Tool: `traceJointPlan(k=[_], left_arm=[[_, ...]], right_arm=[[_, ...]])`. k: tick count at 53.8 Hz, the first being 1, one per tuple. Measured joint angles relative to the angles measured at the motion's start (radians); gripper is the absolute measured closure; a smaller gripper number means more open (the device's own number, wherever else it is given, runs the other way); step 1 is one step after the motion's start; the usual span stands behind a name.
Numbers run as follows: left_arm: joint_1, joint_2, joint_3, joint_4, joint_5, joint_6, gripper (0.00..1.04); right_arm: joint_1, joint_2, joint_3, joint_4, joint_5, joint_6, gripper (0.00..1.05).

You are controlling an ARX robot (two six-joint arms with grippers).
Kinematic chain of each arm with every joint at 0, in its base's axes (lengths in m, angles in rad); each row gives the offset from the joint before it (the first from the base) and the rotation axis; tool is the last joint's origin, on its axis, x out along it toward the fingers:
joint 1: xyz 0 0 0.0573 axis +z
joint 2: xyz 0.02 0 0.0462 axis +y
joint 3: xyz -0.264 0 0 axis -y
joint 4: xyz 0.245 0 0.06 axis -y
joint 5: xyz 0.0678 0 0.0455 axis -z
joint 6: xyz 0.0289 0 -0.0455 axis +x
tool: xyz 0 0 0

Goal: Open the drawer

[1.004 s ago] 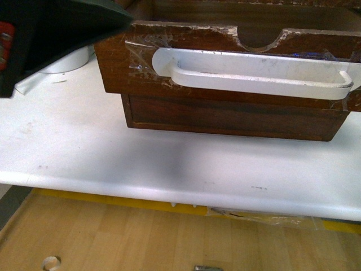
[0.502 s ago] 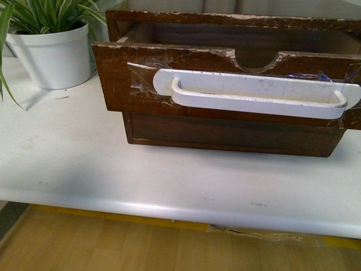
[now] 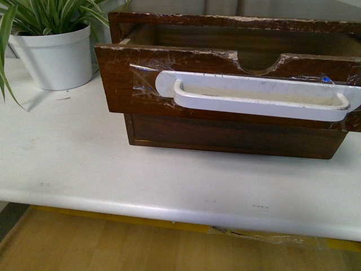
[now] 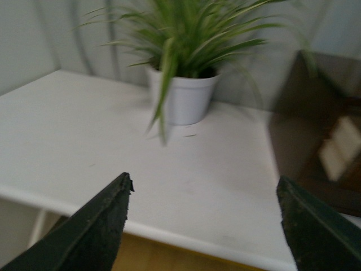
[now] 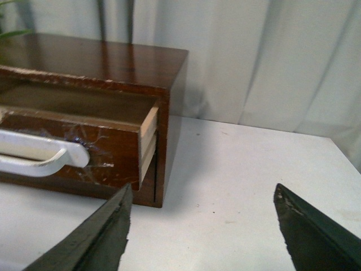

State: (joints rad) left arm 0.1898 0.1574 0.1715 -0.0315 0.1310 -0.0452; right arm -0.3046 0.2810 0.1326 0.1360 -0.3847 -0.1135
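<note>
The drawer is dark brown scratched wood with a semicircular notch in its top edge. It stands pulled partway out of its cabinet, over a plain lower drawer. A long white handle is taped across its front. Neither gripper shows in the front view. My left gripper is open and empty above the white table's front edge, beside the cabinet's side. My right gripper is open and empty, off the drawer's corner, with the handle's end in view.
A white pot with a green plant stands on the white table left of the cabinet; it also shows in the left wrist view. A pale curtain hangs behind. Wooden floor lies below the table's front edge.
A dark arm that covered the upper left earlier has left the front view, uncovering the plant pot. The view has shifted slightly; the drawer stays pulled out.
</note>
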Motion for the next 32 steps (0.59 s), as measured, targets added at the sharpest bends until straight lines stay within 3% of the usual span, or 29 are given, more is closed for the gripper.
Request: traceJointPlan(k=[3,6,10,16,20,25,32], left_arm=[[-0.013,-0.023,-0.012,0.008,0.033,0.016,0.40],[-0.031,-0.034,-0.025,0.010,0.027,0.023,0.49],[-0.140,-0.053,-0.049,0.009,-0.115,0.029,0.65],[-0.186,-0.072,-0.074,0.011,-0.126,0.037,0.86],[-0.186,-0.080,-0.084,0.013,-0.132,0.037,0.99],[-0.187,-0.088,-0.094,0.016,-0.131,0.039,1.01],[-0.187,-0.101,-0.107,0.019,-0.132,0.039,1.01]], right_arm=[[0.048,-0.029,-0.016,-0.001,0.132,0.051,0.42],[0.074,-0.045,-0.025,-0.005,0.164,0.071,0.51],[0.100,-0.110,-0.037,-0.084,0.187,0.089,0.67],[0.139,-0.198,-0.057,-0.134,0.228,0.095,0.87],[0.229,-0.217,-0.060,-0.141,0.348,0.097,1.00],[0.293,-0.224,-0.073,-0.142,0.375,0.100,1.03],[0.300,-0.235,-0.081,-0.142,0.384,0.101,1.03]])
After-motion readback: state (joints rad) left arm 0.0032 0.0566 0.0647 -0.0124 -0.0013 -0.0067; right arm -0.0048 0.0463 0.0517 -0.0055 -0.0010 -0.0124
